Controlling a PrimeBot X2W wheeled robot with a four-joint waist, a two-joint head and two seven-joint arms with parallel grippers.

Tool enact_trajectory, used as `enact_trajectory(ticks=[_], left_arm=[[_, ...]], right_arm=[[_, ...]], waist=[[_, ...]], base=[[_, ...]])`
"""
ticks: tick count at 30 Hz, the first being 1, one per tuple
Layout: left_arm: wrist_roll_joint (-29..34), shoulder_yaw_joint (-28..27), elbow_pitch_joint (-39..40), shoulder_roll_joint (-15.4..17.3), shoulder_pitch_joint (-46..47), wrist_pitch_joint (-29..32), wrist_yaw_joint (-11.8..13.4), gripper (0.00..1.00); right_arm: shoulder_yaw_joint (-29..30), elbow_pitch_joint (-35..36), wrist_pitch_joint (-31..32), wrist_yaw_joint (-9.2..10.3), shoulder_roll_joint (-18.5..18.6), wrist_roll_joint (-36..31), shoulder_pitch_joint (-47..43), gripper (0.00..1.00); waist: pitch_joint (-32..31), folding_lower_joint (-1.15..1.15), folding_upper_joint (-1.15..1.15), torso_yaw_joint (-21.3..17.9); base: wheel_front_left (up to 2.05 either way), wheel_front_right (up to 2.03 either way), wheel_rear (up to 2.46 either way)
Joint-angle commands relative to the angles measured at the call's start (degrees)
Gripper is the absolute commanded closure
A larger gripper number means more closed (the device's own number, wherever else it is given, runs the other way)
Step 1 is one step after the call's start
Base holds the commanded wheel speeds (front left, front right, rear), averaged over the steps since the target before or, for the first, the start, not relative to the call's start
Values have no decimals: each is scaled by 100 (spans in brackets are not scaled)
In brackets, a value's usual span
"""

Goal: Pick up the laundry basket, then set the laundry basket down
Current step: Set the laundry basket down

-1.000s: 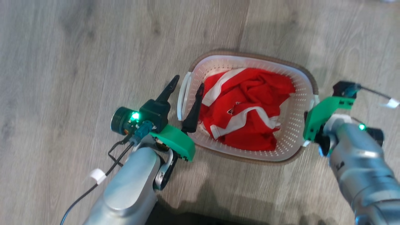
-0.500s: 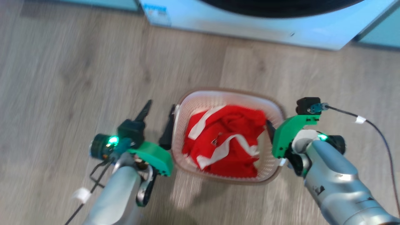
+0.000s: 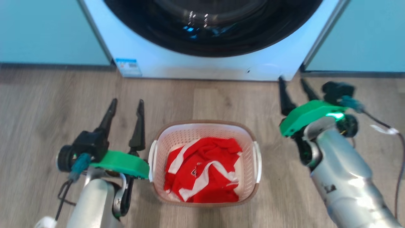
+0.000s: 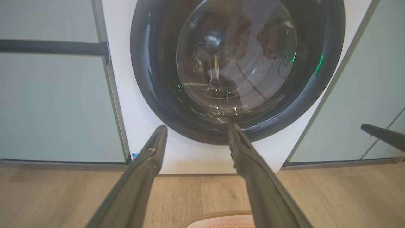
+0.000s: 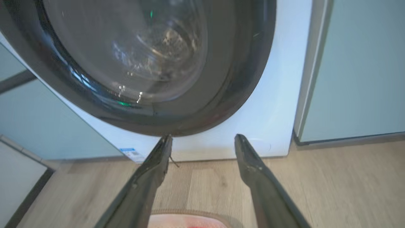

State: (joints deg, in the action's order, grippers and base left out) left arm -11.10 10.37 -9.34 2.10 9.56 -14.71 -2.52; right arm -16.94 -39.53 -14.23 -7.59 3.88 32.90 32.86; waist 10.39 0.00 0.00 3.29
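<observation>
The laundry basket (image 3: pixel 250 136) stands on the wooden floor between my two arms, white and perforated with a brown rim, holding red-and-white clothing (image 3: pixel 202 172). My left gripper (image 3: pixel 126 103) is open just left of the basket's left handle (image 3: pixel 152 158), touching nothing. Up and to the right of the basket, my right gripper (image 3: pixel 292 83) is open, clear of the right handle (image 3: pixel 257 156). In the left wrist view the left gripper (image 4: pixel 196 128) points at the washer, the basket's rim (image 4: pixel 218 217) at the bottom edge. In the right wrist view the right gripper (image 5: pixel 202 136) is empty above the rim (image 5: pixel 190 212).
A white front-loading washing machine (image 3: pixel 202 68) with a dark round door (image 3: pixel 212 25) stands just beyond the basket, flanked by pale teal cabinet fronts (image 3: pixel 47 31). Wood floor (image 3: pixel 38 126) spreads left and right of the arms. A finger of the right gripper (image 4: pixel 383 136) shows in the left wrist view.
The camera has tilted up, bringing the washer into view. Both grippers have come off the basket's handles and drawn outward, fingers now pointing at the washer. The basket rests on the floor.
</observation>
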Motion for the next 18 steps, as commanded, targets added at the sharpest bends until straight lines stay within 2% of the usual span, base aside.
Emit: enact_trajectory(ticks=[1,5,10,14,18], left_arm=[[32,-235,284,77,66,-29,-9,0],[35,-364,795,77,-191,-29,40,0],[77,-411,1270,77,-531,-29,134,0],[93,-413,1474,77,-843,-29,195,0],[4,-318,1314,77,-1135,-29,184,0]], right_arm=[[21,349,-73,10,-100,-139,-185,0],[404,1572,-75,10,-100,-624,-882,0],[605,2693,-75,10,-100,-913,-1635,0],[633,3326,-76,10,-100,-977,-2153,0],[600,3655,-76,10,-100,-1194,-2593,0]], waist=[[-162,0,0,-141],[-327,0,0,-216],[-476,0,0,-282],[-578,0,0,-327],[-674,0,0,-327]], base=[[0,0,0],[0,0,0],[0,0,0],[0,0,0],[0,0,0]])
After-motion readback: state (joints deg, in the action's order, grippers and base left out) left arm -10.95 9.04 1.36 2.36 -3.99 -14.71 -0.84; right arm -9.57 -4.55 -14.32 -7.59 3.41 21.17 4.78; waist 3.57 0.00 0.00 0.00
